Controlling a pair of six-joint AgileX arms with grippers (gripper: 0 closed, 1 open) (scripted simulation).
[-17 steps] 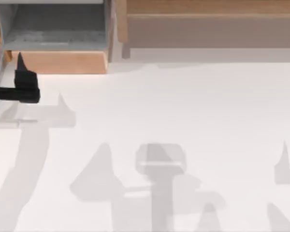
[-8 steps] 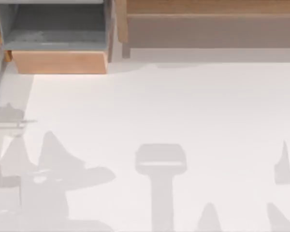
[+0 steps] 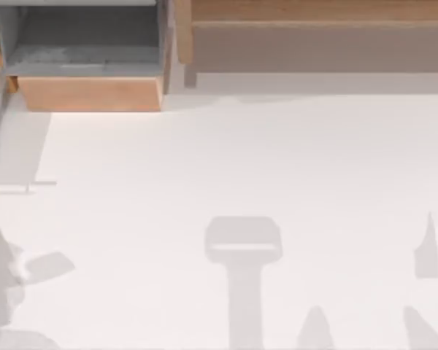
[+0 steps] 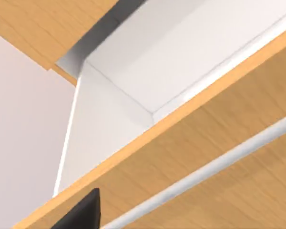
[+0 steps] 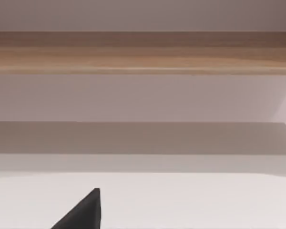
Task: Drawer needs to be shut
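The drawer (image 3: 91, 93) is left pulled out, front unpushed; a left finger (image 4: 83, 214) is seen, spacing untellable.

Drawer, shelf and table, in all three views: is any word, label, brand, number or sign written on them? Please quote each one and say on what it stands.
There are none to read.
The drawer has a plain wood front and a grey inside, with no writing.
The shelf has a bare face, with no label.
The table carries only shadows, with no marks.
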